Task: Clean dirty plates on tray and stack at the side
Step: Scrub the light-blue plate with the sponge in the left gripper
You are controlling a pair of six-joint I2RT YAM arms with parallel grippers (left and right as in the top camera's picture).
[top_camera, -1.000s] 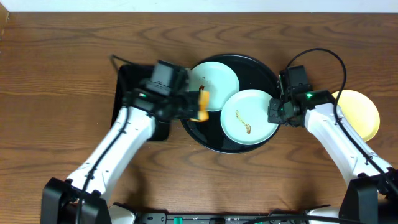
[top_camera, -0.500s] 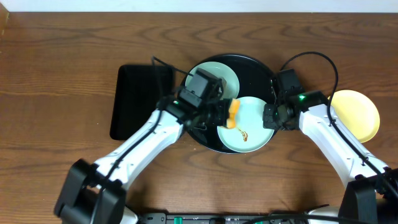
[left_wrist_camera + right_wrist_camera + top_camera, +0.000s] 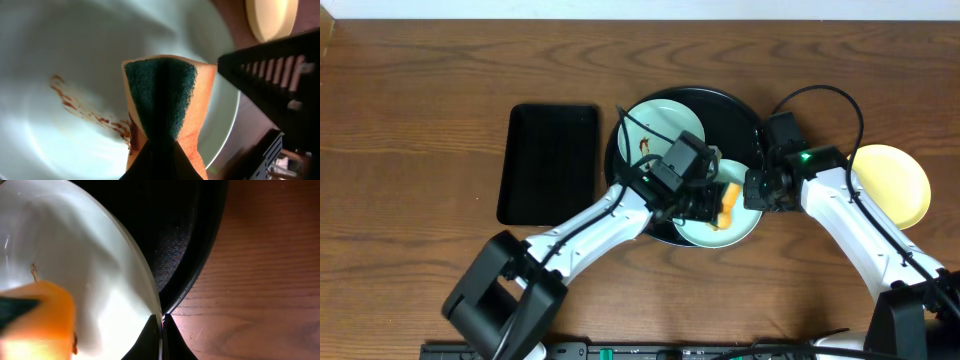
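1. Overhead view:
   - The round black tray lies in the middle of the tabletop, and two mint plates are in it.
   - The back plate lies in the tray's far left part and has a small brown mark near its front edge.
   - The front plate lies in the tray's near right part and is partly hidden under the left arm.
   - The left pincer is over the front plate and is pinching an orange sponge.
   - The right pincer is at the right edge of the front plate.
   - The yellow plate lies on the tabletop, right of the tray and apart from it.
   - A rectangular black tray lies left of the round one.

2. Left wrist view:
   - The left pincer's two dark fingers are pressed on the sponge from both sides, so it bends into a fold.
   - The sponge's green rough face is turned to the camera, with orange at its edges.
   - The sponge touches the inside of the front plate, just beside a brown smear that runs across the plate.
   - The yellow plate shows in the top right corner.

3. Right wrist view:
   - The right pincer is closed on the rim of the front plate, with one finger on each side.
   - The black tray wall is behind the rim, and the wooden tabletop is beyond it.
   - The orange sponge lies on the plate at the lower left.
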